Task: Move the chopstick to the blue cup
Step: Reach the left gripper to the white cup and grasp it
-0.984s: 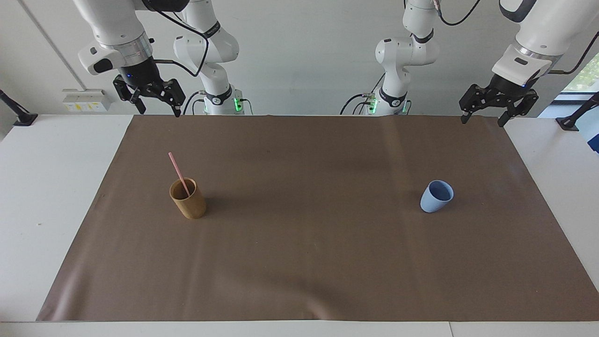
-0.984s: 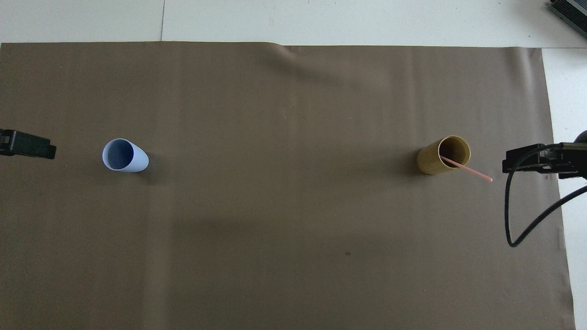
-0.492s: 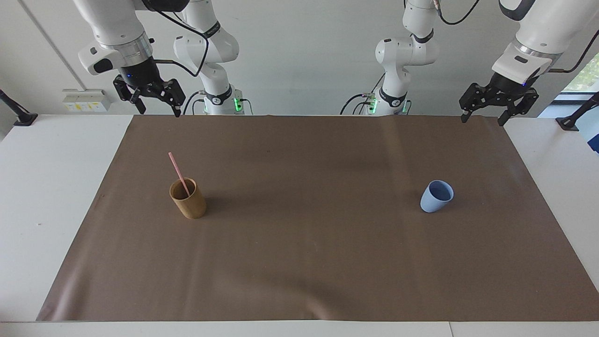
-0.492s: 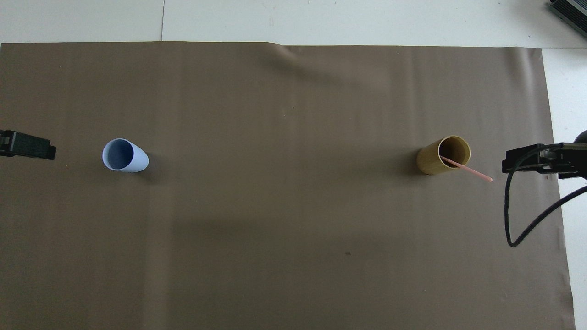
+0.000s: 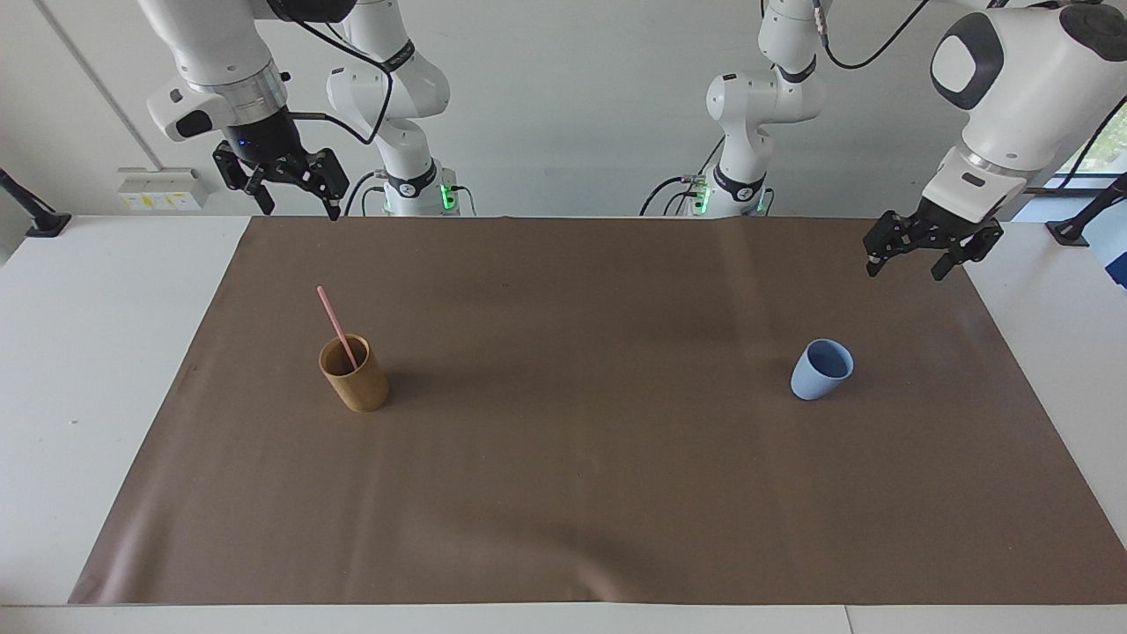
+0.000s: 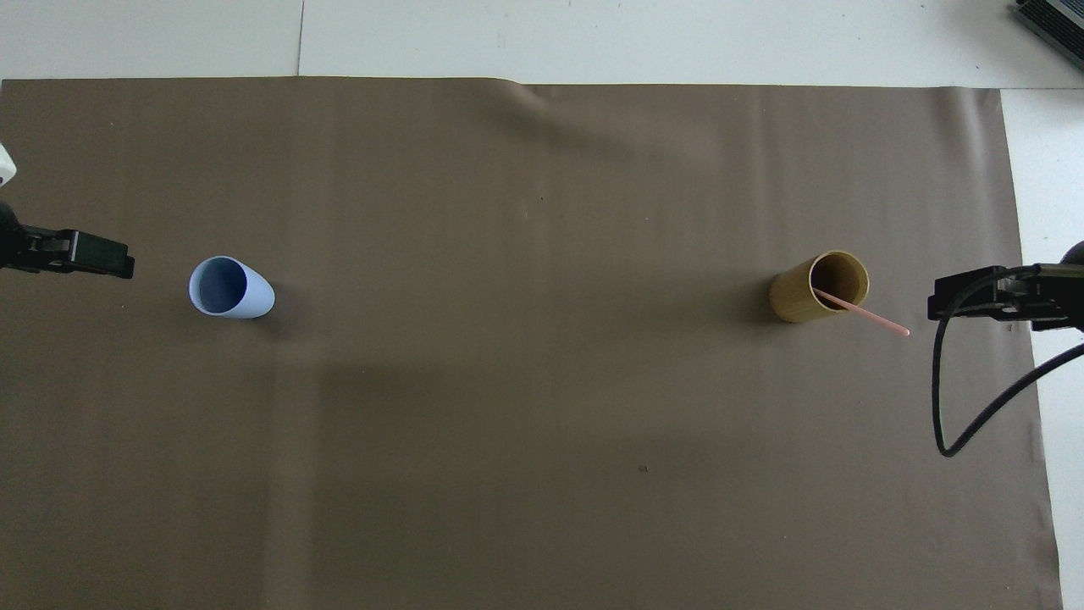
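The pink chopstick [image 5: 334, 321] stands slanted in a tan wooden cup [image 5: 356, 386] toward the right arm's end of the table; it also shows in the overhead view [image 6: 872, 318]. The blue cup [image 5: 820, 372] stands upright and empty toward the left arm's end, and shows in the overhead view [image 6: 230, 290]. My left gripper [image 5: 905, 267] is open and empty, in the air over the mat's edge beside the blue cup. My right gripper [image 5: 299, 210] is open and empty, waiting high over the mat's side edge, beside the wooden cup.
A brown mat [image 5: 572, 493] covers most of the white table [image 5: 106, 370]. The two cups are far apart on it. The right arm's black cable [image 6: 948, 424] loops over the mat's edge.
My left gripper has come down and moved out over the mat toward the blue cup. The right arm, the cups and the chopstick have not moved.
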Controlling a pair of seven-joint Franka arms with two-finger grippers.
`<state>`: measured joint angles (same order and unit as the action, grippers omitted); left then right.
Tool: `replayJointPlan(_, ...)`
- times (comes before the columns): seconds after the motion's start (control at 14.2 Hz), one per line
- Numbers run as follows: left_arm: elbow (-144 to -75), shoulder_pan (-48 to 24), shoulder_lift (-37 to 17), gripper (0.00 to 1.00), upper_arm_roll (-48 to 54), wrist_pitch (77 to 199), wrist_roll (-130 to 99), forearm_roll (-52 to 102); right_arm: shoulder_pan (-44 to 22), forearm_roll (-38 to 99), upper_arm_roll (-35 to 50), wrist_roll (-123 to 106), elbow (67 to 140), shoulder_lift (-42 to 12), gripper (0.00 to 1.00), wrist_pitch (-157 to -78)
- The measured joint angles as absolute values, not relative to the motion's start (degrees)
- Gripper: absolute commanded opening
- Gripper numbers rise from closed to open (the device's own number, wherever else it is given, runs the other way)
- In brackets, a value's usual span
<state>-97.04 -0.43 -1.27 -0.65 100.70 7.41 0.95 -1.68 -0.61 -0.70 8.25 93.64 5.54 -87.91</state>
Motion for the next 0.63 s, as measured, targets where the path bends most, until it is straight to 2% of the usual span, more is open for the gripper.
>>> replayJointPlan(0.35,-101.64,0.88,-5.3,1.0,-0.74,108.59,7.41,0.95,-1.68,-0.61,-0.72,8.25,93.82,5.54,1.0,-87.91)
replayJointPlan(0.63,-108.43,1.41,-6.81,1.0,-0.74,117.49,7.41,1.04,-1.68,-0.61,-0.74,8.25,93.89,5.55,1.0,-87.91)
